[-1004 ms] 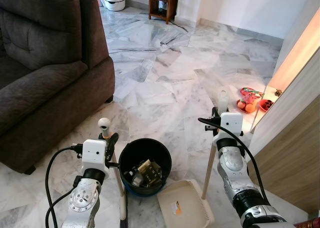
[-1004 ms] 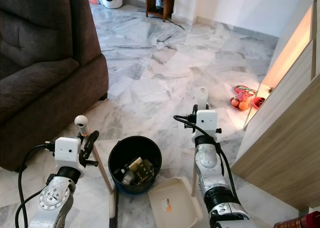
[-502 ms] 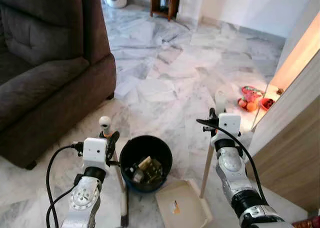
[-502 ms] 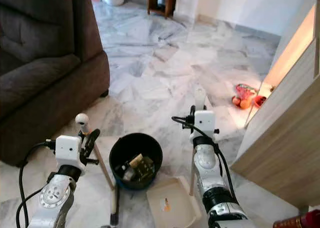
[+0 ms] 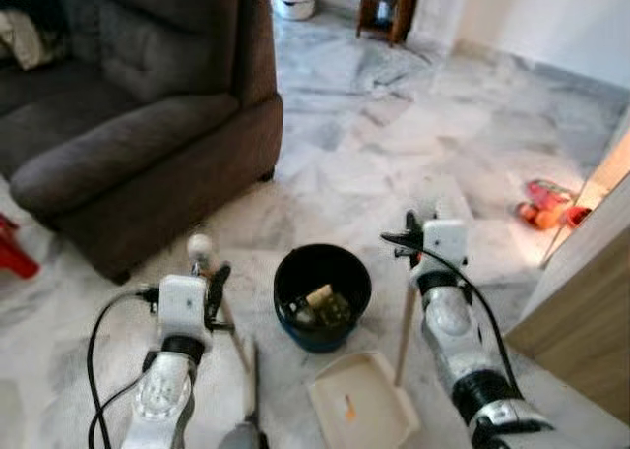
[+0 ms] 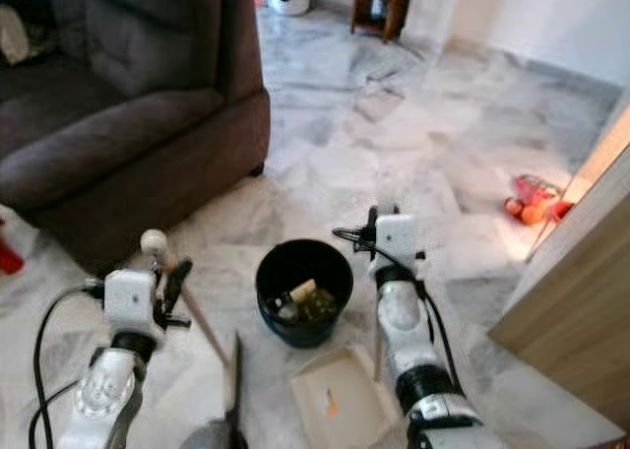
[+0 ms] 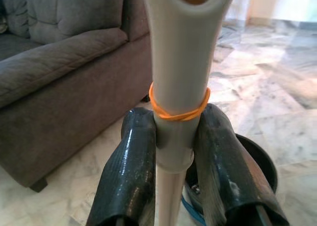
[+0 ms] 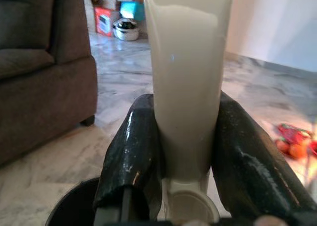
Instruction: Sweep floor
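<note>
My left gripper is shut on the pale broom handle, just under its orange rubber band. From there the broom slants down to its head on the floor at the bottom edge. My right gripper is shut on the wide cream dustpan handle. That handle's pole stands nearly upright. The cream dustpan lies flat on the marble with a small orange scrap in it. A black bin with rubbish inside stands between both arms, just beyond the dustpan.
A dark grey sofa takes up the left side. A wooden cabinet side runs along the right, with red and orange things on the floor near it. A red object lies at the far left. A shelf stands at the back.
The camera has swung left and pulled back, so more of the sofa shows. Both grippers keep their hold; the broom head now shows at the bottom edge.
</note>
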You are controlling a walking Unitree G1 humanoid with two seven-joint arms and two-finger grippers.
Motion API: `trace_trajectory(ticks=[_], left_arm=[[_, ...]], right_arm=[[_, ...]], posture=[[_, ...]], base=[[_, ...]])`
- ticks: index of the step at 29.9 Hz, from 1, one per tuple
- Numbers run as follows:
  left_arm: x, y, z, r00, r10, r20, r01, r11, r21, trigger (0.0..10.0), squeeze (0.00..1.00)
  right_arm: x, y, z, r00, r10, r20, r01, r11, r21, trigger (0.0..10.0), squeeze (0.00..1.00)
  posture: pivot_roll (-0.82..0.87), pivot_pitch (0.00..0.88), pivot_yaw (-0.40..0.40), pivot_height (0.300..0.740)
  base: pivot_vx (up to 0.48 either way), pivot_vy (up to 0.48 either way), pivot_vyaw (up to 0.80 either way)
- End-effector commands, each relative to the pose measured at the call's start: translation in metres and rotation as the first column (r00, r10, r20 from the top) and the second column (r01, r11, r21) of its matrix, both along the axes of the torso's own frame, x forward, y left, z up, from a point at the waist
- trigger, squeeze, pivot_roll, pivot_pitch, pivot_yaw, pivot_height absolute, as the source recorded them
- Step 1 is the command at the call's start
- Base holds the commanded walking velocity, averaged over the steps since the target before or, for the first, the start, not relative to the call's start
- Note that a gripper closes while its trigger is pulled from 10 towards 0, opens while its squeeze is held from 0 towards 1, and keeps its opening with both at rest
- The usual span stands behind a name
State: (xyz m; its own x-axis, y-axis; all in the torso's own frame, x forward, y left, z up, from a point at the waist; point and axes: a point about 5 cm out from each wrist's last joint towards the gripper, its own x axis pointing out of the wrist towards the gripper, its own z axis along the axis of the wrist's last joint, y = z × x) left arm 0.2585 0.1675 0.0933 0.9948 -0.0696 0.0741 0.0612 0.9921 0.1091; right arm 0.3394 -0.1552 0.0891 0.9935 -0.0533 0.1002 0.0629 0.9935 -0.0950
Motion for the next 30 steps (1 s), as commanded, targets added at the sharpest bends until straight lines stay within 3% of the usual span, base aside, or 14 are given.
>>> trace_trajectory(ticks=[1,13,23,30], left_arm=[[0.0,0.0019,0.007,0.999,0.005,0.036,-0.005,1.0,-0.007,10.0,0.0],[-0.0002,0.0013,0.007,0.999,0.008,0.036,-0.008,1.0,-0.008,10.0,0.0],[0.0002,0.0014,0.0066,0.999,0.011,0.035,-0.011,1.0,-0.004,10.0,0.0],[0.0007,0.0015,0.0068,0.999,0.01,0.035,-0.01,1.0,-0.004,10.0,0.0]], right_arm=[[0.0012,-0.0003,0.0045,1.0,0.004,0.024,-0.004,1.0,-0.011,10.0,0.0],[0.0015,0.001,0.0046,1.0,0.01,0.026,-0.01,1.0,-0.009,10.0,0.0],[0.0017,0.0028,0.0029,1.0,0.017,0.011,-0.017,1.0,0.008,10.0,0.0],[0.0021,0.0035,0.003,1.0,0.02,0.01,-0.021,1.0,0.012,10.0,0.0]], posture=[[0.13,0.089,-0.039,0.74],[0.13,0.105,-0.043,0.74],[0.13,0.109,-0.043,0.74],[0.13,0.111,-0.043,0.74]], base=[[-0.292,0.0,0.0],[-0.291,0.0,0.0],[0.0,0.0,0.0],[0.0,0.0,-0.73]])
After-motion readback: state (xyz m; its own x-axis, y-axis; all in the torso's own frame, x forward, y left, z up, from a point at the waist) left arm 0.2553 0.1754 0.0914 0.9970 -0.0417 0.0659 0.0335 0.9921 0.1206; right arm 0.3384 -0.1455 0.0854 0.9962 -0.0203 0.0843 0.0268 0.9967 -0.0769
